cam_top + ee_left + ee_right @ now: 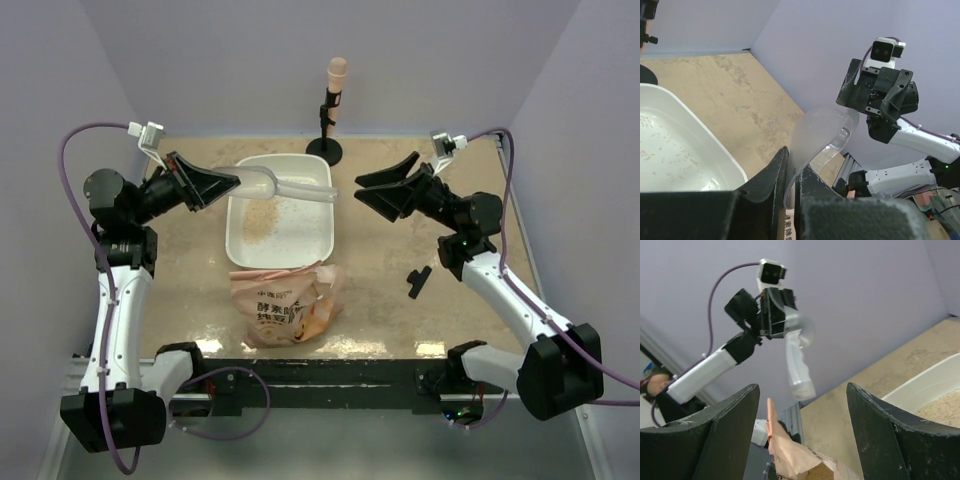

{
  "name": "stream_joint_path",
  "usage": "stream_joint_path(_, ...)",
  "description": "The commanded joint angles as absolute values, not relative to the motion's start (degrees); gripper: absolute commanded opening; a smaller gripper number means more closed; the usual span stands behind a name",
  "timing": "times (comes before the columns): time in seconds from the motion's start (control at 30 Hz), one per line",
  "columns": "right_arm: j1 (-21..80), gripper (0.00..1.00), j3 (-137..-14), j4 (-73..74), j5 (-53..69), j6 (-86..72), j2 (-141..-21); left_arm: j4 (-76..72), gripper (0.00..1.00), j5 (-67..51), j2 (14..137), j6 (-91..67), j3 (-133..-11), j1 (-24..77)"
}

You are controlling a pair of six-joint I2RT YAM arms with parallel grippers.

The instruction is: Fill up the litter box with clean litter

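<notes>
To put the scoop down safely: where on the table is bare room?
Bare tabletop lies between the bag and the small black part at right, and between the bag and the left arm. The middle is crowded: litter box, bag, stand base.

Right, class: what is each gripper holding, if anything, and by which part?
The left gripper holds a translucent scoop by its bowl end, the handle sticking out free over the litter box. The right gripper is open and holds nothing.
</notes>
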State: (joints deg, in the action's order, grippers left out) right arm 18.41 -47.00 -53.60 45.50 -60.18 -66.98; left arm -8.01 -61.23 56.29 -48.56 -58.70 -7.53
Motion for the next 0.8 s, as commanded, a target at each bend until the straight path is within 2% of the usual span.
stream_joint_path(0.0,19.4,0.74,-50.3,-59.3,51.1,-61.4,-66.1,-20.5,0.00,-62.8,55.7,-56.5,-55.3,-8.0)
stream_joint_path(0.17,26.9,0.75,-57.7,-38.8,47.9,-44.2,-67.7,-20.6,0.00,-61.6,55.6,-59.3,-52.3,-8.0)
stream_joint_path(0.37,29.0,0.75,-61.8,-28.1,43.9,-34.2,-70.7,-16.1,0.00,-60.5,55.4,-58.9,-52.6,-8.0)
stream_joint_path(0.77,30.1,0.73,-62.1,-27.3,45.4,-32.5,-72.5,-16.6,0.00,-60.7,55.8,-59.2,-54.1,-8.1)
